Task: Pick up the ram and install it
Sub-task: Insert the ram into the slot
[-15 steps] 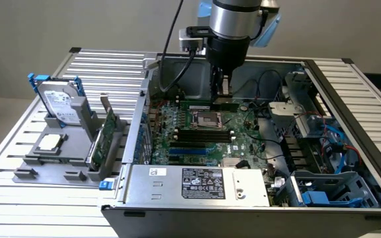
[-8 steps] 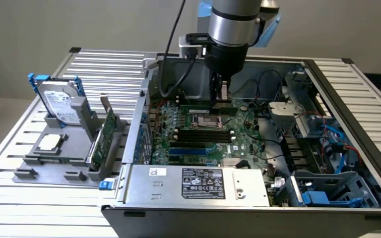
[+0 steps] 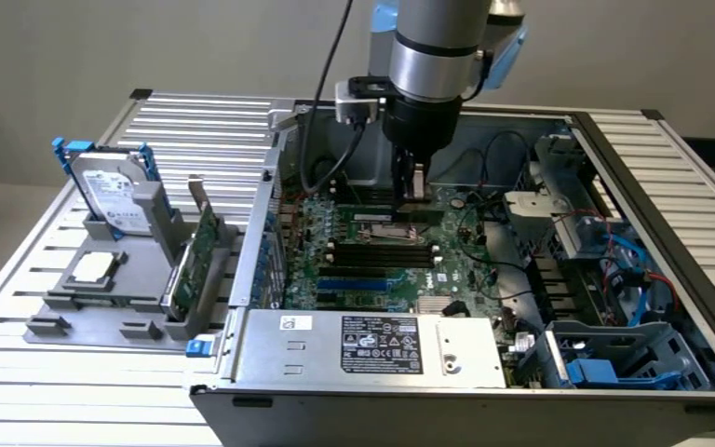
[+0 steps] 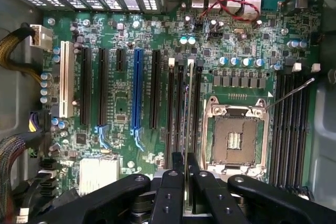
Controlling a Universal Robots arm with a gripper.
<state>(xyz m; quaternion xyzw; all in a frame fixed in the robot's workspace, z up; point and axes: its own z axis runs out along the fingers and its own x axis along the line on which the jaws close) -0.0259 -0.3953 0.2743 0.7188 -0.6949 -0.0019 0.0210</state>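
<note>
My gripper (image 3: 415, 191) hangs inside the open computer case, low over the motherboard (image 3: 457, 270) near the CPU socket (image 3: 395, 226). It is shut on the ram (image 4: 188, 108), which the wrist view shows edge-on as a thin stick running out from between the black fingers (image 4: 173, 179). The stick lies along the long black memory slots (image 4: 172, 114) beside the CPU socket (image 4: 234, 135), in line with one of them. Whether it touches the slot I cannot tell. A second bank of black slots (image 4: 291, 124) lies on the socket's other side.
The case walls surround the board, with a grey power supply (image 3: 370, 345) at the front and blue drive bays (image 3: 606, 368) at the exterior view's right. Outside, a grey fixture (image 3: 97, 307) holds a hard drive (image 3: 115, 196) and a broad green expansion card (image 3: 202, 251). Cables (image 4: 18, 51) crowd the board's edge.
</note>
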